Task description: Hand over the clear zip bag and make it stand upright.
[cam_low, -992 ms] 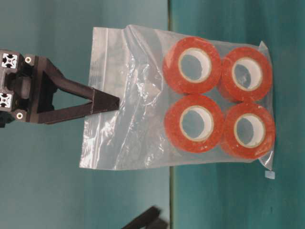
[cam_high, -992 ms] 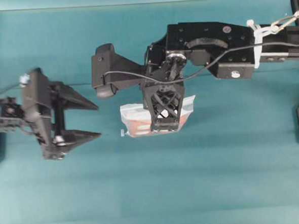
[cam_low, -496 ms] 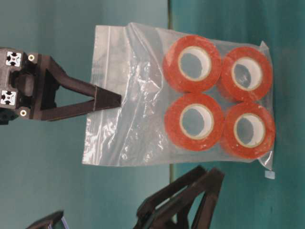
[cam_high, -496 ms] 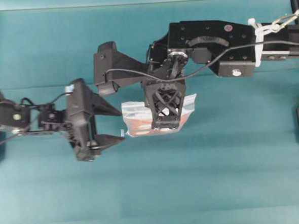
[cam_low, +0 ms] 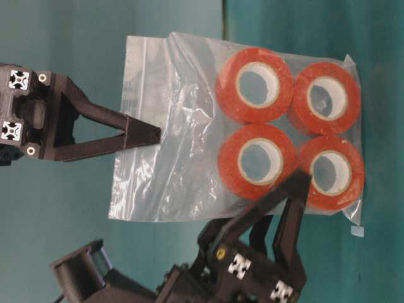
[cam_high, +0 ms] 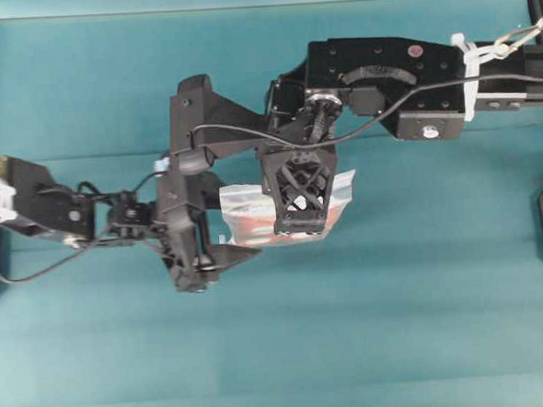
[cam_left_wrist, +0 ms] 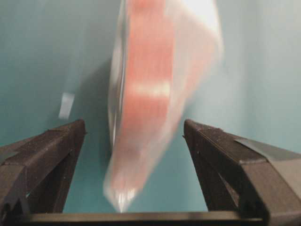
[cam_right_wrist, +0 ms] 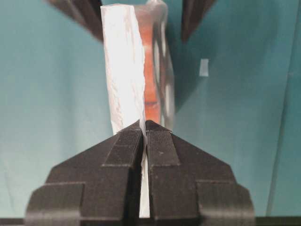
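Teal bench (cam_high: 426, 323) under both arms. Right hand (cam_right_wrist: 144, 134) clamped shut on the zip edge of the clear bag (cam_low: 189, 126), holding it upright on the bench. Left hand (cam_left_wrist: 134, 141) spread wide, straddling the bag's weighted end. Handover apparently under way; next, probably closing the left fingers (cam_low: 293, 196) before any right release. Crinkly, transparent plastic, four orange tape rolls (cam_low: 287, 126) bunched low.

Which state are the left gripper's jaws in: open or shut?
Open. The left gripper has its jaws spread wide, one on each side of the clear zip bag.
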Robot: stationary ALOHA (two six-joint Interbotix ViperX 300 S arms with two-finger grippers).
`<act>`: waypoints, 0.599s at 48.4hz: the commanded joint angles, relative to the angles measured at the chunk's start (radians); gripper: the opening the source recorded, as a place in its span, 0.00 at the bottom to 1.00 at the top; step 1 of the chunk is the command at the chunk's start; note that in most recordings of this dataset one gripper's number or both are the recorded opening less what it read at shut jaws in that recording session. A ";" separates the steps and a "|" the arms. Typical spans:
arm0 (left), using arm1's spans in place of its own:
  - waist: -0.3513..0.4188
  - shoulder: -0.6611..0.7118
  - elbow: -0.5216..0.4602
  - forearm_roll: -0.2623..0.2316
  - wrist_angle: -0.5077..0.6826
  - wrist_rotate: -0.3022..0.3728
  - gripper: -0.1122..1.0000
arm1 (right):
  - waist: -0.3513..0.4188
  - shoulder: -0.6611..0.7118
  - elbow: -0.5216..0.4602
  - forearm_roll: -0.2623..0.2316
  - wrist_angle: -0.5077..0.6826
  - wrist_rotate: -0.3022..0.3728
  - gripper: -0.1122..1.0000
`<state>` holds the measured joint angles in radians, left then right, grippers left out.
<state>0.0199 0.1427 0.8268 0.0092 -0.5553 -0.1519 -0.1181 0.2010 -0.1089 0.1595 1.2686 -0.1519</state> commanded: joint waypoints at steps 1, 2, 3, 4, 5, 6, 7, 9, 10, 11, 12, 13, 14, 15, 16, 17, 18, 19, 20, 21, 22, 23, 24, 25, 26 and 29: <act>0.002 0.021 -0.034 0.002 -0.012 0.000 0.93 | 0.002 -0.028 -0.006 0.003 -0.005 0.011 0.13; 0.002 0.028 -0.037 0.002 -0.012 -0.002 0.93 | 0.002 -0.028 -0.005 0.003 -0.005 0.011 0.13; 0.002 0.034 -0.040 0.003 -0.012 -0.003 0.93 | 0.002 -0.028 -0.005 0.002 -0.005 0.011 0.13; 0.000 0.041 -0.041 0.002 -0.012 -0.003 0.93 | 0.002 -0.028 -0.005 0.003 -0.003 0.011 0.13; 0.000 0.046 -0.044 0.002 -0.012 -0.003 0.93 | 0.002 -0.028 -0.005 0.003 -0.005 0.011 0.13; 0.000 0.052 -0.044 0.002 -0.012 -0.005 0.92 | 0.002 -0.028 -0.005 0.003 -0.005 0.011 0.13; 0.000 0.057 -0.046 0.003 -0.015 -0.003 0.92 | 0.002 -0.028 -0.005 0.003 -0.005 0.011 0.13; 0.002 0.064 -0.049 0.002 -0.020 -0.003 0.92 | 0.002 -0.028 -0.005 0.002 -0.003 0.012 0.13; 0.003 0.067 -0.049 0.002 -0.025 -0.003 0.92 | 0.002 -0.028 -0.005 0.003 -0.005 0.012 0.13; 0.003 0.069 -0.051 0.002 -0.031 -0.003 0.91 | 0.002 -0.028 -0.005 0.003 -0.003 0.012 0.13; 0.005 0.072 -0.051 0.002 -0.034 -0.003 0.91 | 0.002 -0.028 -0.005 0.003 -0.003 0.012 0.13; 0.006 0.074 -0.049 0.003 -0.040 -0.003 0.90 | 0.002 -0.028 -0.005 0.003 -0.005 0.012 0.13; 0.008 0.072 -0.051 0.002 -0.046 -0.003 0.90 | 0.002 -0.028 -0.005 0.003 -0.005 0.012 0.13; 0.009 0.072 -0.049 0.002 -0.052 -0.003 0.89 | 0.002 -0.028 -0.005 0.003 -0.005 0.012 0.13; 0.009 0.072 -0.051 0.002 -0.055 -0.003 0.88 | 0.002 -0.028 -0.005 0.003 -0.003 0.012 0.13; 0.009 0.072 -0.051 0.002 -0.060 -0.003 0.87 | 0.002 -0.028 -0.005 0.003 -0.005 0.012 0.13; 0.009 0.072 -0.051 0.002 -0.064 -0.003 0.86 | 0.002 -0.029 -0.005 0.003 -0.005 0.012 0.13; 0.009 0.072 -0.051 0.002 -0.069 -0.003 0.84 | 0.002 -0.028 -0.005 0.003 -0.003 0.012 0.13; 0.009 0.072 -0.049 0.002 -0.075 -0.002 0.82 | 0.002 -0.028 -0.005 0.003 -0.005 0.012 0.13; 0.009 0.072 -0.051 0.003 -0.078 0.000 0.81 | 0.002 -0.028 -0.005 0.003 -0.005 0.012 0.13; 0.009 0.072 -0.049 0.003 -0.084 0.003 0.78 | 0.002 -0.028 -0.005 0.003 -0.005 0.012 0.13; 0.009 0.072 -0.049 0.002 -0.087 0.006 0.76 | 0.002 -0.028 -0.005 0.003 -0.005 0.012 0.13; 0.009 0.072 -0.049 0.002 -0.091 0.008 0.73 | 0.002 -0.028 -0.005 0.003 -0.005 0.012 0.13; 0.009 0.072 -0.049 0.003 -0.094 0.009 0.70 | 0.002 -0.028 -0.005 0.003 -0.005 0.012 0.13; 0.009 0.072 -0.049 0.002 -0.097 0.012 0.67 | 0.002 -0.028 -0.005 0.003 -0.005 0.012 0.13; 0.009 0.072 -0.049 0.002 -0.103 0.023 0.55 | 0.002 -0.028 -0.006 0.003 -0.005 0.012 0.13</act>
<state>0.0322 0.2194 0.7885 0.0107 -0.6397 -0.1381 -0.1197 0.2010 -0.1074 0.1595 1.2686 -0.1519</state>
